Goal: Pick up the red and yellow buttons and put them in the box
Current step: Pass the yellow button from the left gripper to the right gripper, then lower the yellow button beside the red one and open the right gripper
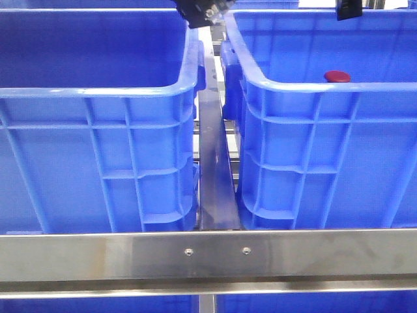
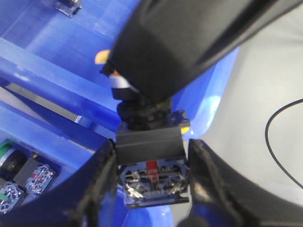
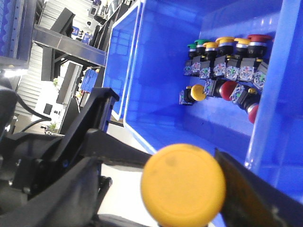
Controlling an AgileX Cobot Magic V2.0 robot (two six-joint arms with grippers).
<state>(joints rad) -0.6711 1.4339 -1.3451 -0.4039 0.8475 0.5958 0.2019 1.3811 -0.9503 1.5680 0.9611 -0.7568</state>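
The left claw [image 2: 152, 182] pinched a button's black switch block [image 2: 150, 163], the right claw [image 3: 184, 189] pinched a yellow button [image 3: 182, 184], with the blue box [image 3: 156, 85] beyond it.

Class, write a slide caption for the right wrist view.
Right gripper jaws clasp a yellow pushbutton beside a blue crate of pushbuttons.

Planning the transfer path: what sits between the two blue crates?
In the front view, a narrow steel rail runs in the gap between the left crate and the right crate.
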